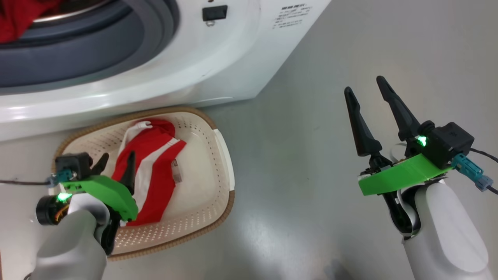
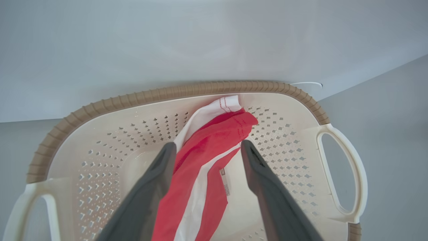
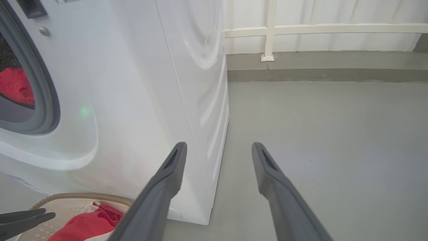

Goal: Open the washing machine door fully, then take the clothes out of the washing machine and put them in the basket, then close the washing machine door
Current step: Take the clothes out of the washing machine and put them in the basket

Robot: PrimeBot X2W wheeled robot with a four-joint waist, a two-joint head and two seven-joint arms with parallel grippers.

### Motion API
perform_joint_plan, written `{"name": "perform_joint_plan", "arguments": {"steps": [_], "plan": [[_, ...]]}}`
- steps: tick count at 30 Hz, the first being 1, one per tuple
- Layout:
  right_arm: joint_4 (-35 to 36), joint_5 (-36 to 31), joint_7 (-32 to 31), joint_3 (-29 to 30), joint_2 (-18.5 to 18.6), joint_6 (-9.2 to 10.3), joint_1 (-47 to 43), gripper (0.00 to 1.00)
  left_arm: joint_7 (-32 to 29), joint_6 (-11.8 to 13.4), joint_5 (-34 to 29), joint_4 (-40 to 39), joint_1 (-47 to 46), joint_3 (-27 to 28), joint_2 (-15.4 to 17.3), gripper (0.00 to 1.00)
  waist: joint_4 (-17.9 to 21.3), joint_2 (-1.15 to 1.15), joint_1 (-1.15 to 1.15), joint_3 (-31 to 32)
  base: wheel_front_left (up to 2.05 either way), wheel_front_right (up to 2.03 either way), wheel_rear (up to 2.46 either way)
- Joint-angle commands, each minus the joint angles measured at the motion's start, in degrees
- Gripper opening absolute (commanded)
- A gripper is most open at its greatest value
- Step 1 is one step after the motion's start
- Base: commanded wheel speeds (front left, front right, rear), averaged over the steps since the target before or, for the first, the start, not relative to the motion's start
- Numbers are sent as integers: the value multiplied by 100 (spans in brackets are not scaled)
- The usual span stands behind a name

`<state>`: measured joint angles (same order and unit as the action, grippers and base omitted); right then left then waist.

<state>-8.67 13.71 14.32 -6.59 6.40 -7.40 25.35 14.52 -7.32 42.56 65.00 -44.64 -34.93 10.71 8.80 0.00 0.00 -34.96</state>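
Note:
One red garment with white stripes (image 1: 155, 171) lies in the cream basket (image 1: 206, 163) on the floor, right in front of the washing machine (image 1: 233, 58). My left gripper (image 1: 118, 155) hangs open over the basket, its fingers apart on either side of the cloth. The left wrist view looks down past the left gripper (image 2: 208, 145) at this garment (image 2: 214, 134) and the basket's brown rim (image 2: 200, 88). A second red garment (image 1: 15, 19) lies inside the drum behind the grey rubber ring (image 1: 78, 58). My right gripper (image 1: 363, 84) stands open and empty above bare floor. The washing machine door is out of view.
The grey floor (image 1: 311, 175) stretches to the right of the machine. The right wrist view has the right gripper (image 3: 219, 145) beside the machine's side panel (image 3: 187, 83), with a white railing (image 3: 267, 33) along the far wall. A black latch (image 1: 214, 13) sits on the machine's front.

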Motion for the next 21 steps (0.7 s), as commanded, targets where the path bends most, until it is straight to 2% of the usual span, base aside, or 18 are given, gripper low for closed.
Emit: {"name": "perform_joint_plan", "arguments": {"steps": [1, 10, 21], "plan": [[94, -23, 68, -77, 36, -9, -183, 100, 48, -16, 5, -104, 203, 185, 169, 100, -113, 0, 0, 178, 0, 0, 0], [-39, 6, 68, -30, 146, -9, -391, 100, 48, -16, -410, -803, 681, 874, 170, 100, -339, 0, 0, 768, 0, 0, 0], [-168, 58, 68, 32, 229, -9, -768, 100, 48, -16, -1269, -1828, 1436, 1935, 45, 100, -516, 0, 0, 1523, 0, 0, 0]]}}
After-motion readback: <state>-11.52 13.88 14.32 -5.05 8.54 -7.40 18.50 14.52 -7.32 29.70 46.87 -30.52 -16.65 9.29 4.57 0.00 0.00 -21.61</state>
